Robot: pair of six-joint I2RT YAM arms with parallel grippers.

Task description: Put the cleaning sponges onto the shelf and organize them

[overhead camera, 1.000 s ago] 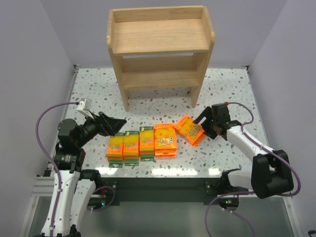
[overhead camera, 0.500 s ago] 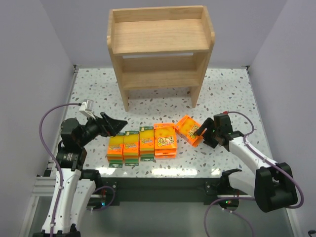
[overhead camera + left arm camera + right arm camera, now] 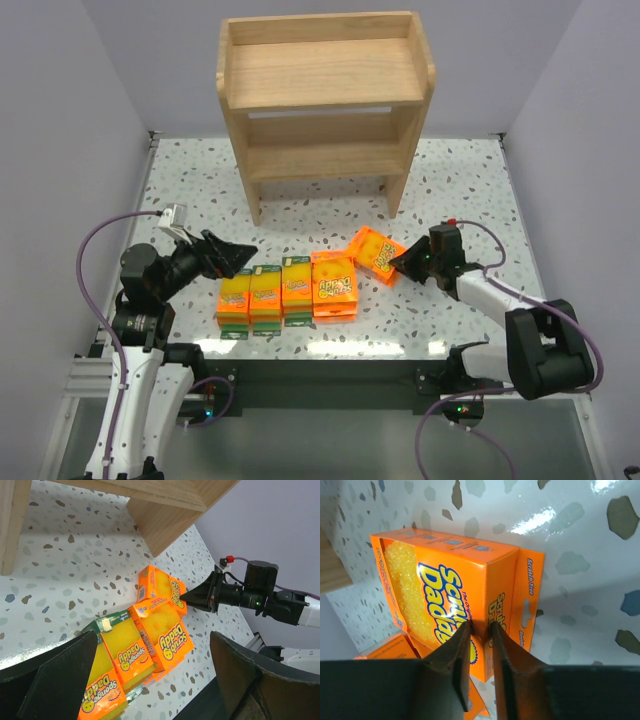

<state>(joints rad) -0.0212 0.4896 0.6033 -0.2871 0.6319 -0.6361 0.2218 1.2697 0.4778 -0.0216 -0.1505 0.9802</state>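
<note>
The shelf (image 3: pixel 325 75) stands at the far middle of the speckled table (image 3: pixel 450 180), and both of its wooden tiers are bare. All the cleaning sponges lie on the table near the arms, well short of the shelf. A row of three yellow-and-green packs (image 3: pixel 265 293) sits side by side on the left, touching one another. Just to the right of the row is the orange stack (image 3: pixel 334 283), which looks like two flat packs, one on the other. Right of that, the single orange pack (image 3: pixel 372 250) is turned at an angle, with its near left corner close to the stack. The right gripper (image 3: pixel 398 262) reaches in low from the right and meets this pack at its right edge. In the right wrist view its jaws are drawn in to a slim gap, with the fingertips (image 3: pixel 462 635) against the fold beside the printed label. I cannot tell whether they actually pinch the card. The left gripper (image 3: pixel 245 257) hovers left of the row above the table, its jaws spread wide and holding nothing. Its fingers (image 3: pixel 60 680) frame the packs in the left wrist view.
</note>
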